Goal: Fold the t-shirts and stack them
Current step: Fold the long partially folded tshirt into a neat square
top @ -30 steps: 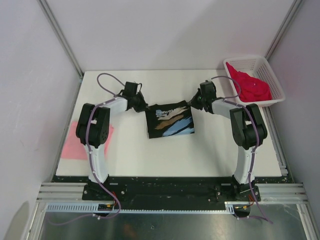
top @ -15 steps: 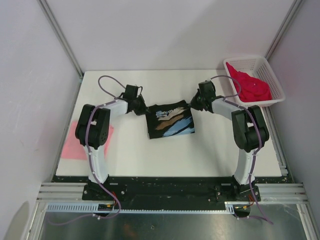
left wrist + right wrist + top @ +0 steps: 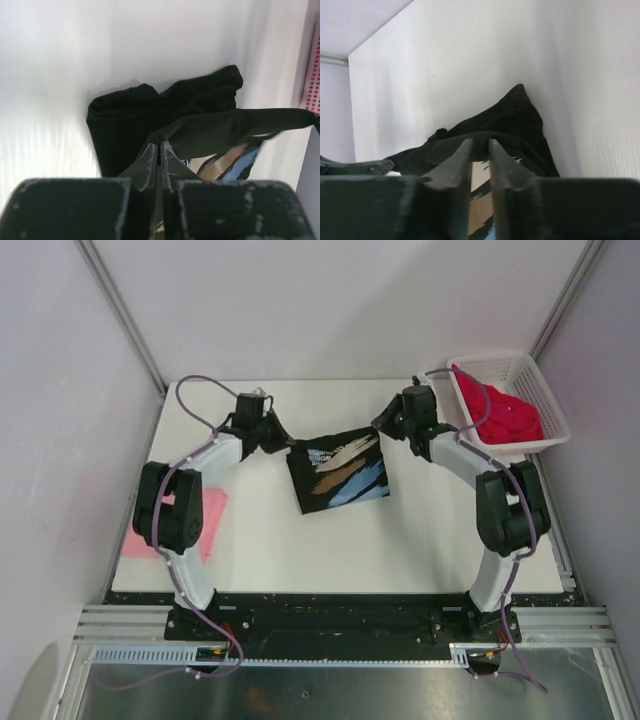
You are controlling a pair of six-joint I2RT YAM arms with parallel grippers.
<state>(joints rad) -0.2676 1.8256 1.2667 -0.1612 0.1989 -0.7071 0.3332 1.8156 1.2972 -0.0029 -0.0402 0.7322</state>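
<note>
White table [image 3: 420, 550]: the black t-shirt [image 3: 340, 475], soft knit with a pale brush-stroke print, is stretched above centre-rear by its top corners, probably to square it for folding. The lattice plastic basket [image 3: 500, 358], far right, holds the crumpled red t-shirt [image 3: 505, 415]. The flat pink t-shirt [image 3: 208, 515] lies at the left edge. Left gripper [image 3: 283, 445]: clenched on the black hem. Right gripper [image 3: 383, 430]: fingers slightly parted, cloth at the tips; whether it grips cannot be told.

A folded black t-shirt [image 3: 338, 472] with a pale streaked print hangs above mid-table [image 3: 300, 550], a pink t-shirt [image 3: 208, 512] lies flat at the left edge, and a red t-shirt [image 3: 505, 415] is heaped in the basket [image 3: 530, 365].
</note>
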